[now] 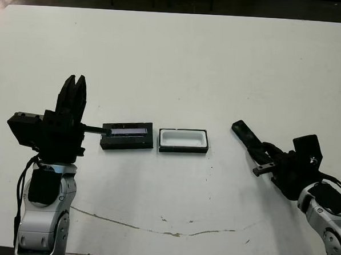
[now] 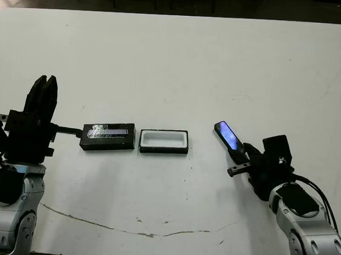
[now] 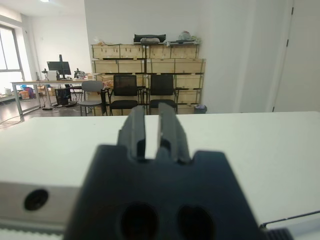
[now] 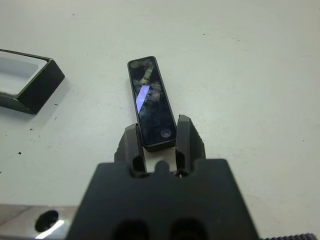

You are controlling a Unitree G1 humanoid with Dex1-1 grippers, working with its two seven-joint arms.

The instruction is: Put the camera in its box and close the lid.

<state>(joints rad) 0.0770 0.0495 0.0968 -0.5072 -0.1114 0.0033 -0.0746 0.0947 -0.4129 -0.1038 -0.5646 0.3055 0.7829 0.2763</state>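
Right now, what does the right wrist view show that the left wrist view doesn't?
Only the right wrist view shows the camera, its near end between the right gripper's fingers, and a corner of the box. Only the left wrist view shows the left gripper, holding nothing, fingers close together, and a room with chairs and shelves beyond the table. Both show the white table.

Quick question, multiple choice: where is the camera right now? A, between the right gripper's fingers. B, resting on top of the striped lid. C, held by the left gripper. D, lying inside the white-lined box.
A: the right wrist view shows the camera with one end between the right gripper fingers, away from the box.
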